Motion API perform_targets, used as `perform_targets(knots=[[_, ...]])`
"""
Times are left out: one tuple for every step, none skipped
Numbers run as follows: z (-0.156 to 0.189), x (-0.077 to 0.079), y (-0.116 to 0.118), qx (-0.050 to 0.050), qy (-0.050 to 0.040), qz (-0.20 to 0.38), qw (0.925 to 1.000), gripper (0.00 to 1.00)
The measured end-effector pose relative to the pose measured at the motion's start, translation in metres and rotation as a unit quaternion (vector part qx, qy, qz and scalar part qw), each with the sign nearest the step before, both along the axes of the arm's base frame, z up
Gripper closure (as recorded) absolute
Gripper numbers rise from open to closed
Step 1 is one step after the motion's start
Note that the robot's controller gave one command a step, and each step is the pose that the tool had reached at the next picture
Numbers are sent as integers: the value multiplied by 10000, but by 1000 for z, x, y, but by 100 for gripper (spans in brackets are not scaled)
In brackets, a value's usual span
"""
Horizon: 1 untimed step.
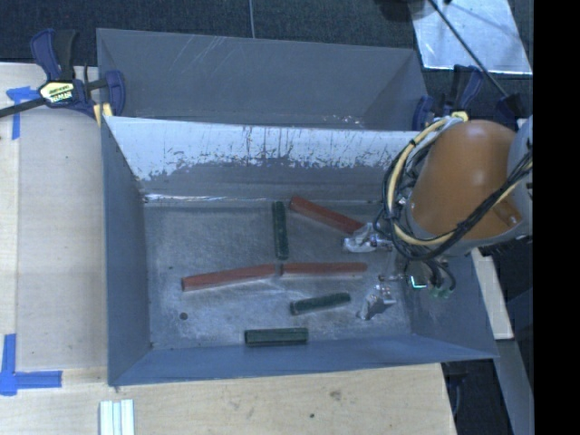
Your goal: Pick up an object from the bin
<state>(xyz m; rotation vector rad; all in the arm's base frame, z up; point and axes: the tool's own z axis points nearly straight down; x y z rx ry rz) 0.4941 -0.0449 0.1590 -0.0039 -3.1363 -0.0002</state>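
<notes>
Grey metal bin holds scattered bars. Fingers stand released, grasping nothing; the red-brown bar ends between them, its long axis running away from them, apparently crosswise to their closing line.

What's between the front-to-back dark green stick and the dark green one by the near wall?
In the camera view, the left red-brown stick and the right red-brown stick meet end to end across that stretch.
</notes>
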Motion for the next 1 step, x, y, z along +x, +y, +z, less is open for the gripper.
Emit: perform_targets(knots=[[4, 2, 0, -3, -40, 8, 10000, 0]])
